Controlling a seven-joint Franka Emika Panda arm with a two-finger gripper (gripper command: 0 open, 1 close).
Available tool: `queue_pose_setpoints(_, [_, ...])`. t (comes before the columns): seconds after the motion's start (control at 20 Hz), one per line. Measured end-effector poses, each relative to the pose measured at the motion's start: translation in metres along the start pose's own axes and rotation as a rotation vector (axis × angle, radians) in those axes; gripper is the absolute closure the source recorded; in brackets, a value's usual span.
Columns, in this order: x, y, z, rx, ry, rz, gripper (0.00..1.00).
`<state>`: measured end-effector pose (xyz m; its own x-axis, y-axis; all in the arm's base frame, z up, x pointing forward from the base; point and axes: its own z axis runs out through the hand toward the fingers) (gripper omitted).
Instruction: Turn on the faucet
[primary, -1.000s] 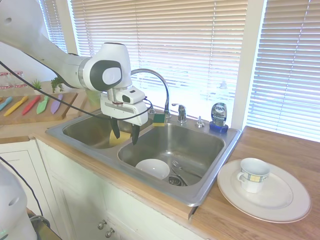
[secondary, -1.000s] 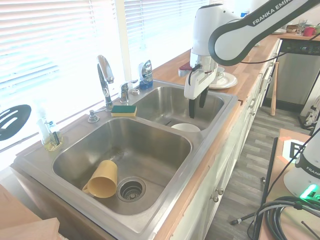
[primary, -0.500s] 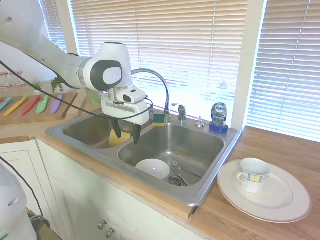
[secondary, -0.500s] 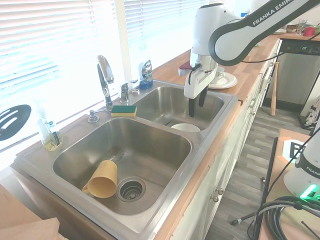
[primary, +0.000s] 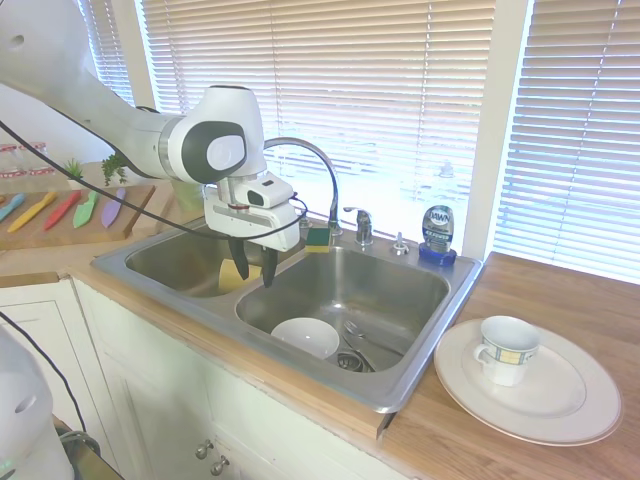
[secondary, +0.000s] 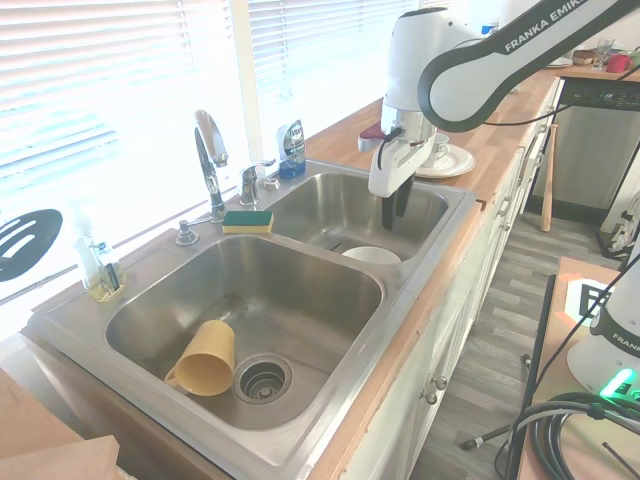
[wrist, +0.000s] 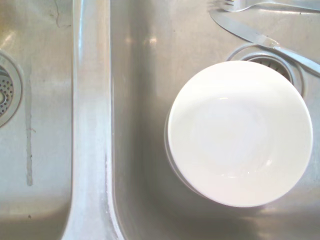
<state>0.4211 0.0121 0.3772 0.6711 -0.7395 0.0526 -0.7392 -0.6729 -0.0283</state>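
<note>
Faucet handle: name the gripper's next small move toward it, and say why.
Probably move the gripper toward the window, to the small lever handle beside the faucet. It hangs over the sink divider, jaws more than half open and empty, clear of the lever.

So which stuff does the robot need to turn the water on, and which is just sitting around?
Needed:
faucet
its lever handle
pincer

Just sitting around:
white bowl
yellow cup
sponge
soap bottle
mug on plate
</note>
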Motion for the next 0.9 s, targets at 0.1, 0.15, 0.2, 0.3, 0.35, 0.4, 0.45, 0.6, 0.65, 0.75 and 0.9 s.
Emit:
queue_pose_setpoints(0.1, [0.0001,-0.0001,0.0001,0.0,0.0,0.0,1.0])
queue_pose_setpoints(0.15, [0.0002,-0.0002,0.0002,0.001,0.001,0.0,1.0])
queue_pose_setpoints(0.2, [0.0003,-0.0003,0.0004,0.002,0.001,0.0,1.0])
queue_pose_setpoints(0.3, [0.0006,-0.0007,0.0008,0.003,0.002,0.0,1.0])
queue_pose_setpoints(0.35, [0.0007,-0.0009,0.0012,0.004,0.003,0.0,1.0])
queue_pose_setpoints(0.4, [0.0009,-0.0011,0.0017,0.004,0.003,0.0,1.0])
queue_pose_setpoints(0.45, [0.001,-0.0012,0.0021,0.005,0.003,0.0,1.0])
queue_pose_setpoints(0.6, [0.0012,-0.0015,0.0034,0.004,0.002,0.0,1.0])
queue_pose_setpoints(0.65, [0.0013,-0.0016,0.0036,0.004,0.002,0.0,1.0])
queue_pose_setpoints(0.75, [0.0016,-0.0019,0.0038,0.006,0.004,0.001,1.0])
queue_pose_setpoints(0.9, [0.0063,-0.0066,0.0023,0.03,0.024,0.004,1.0])
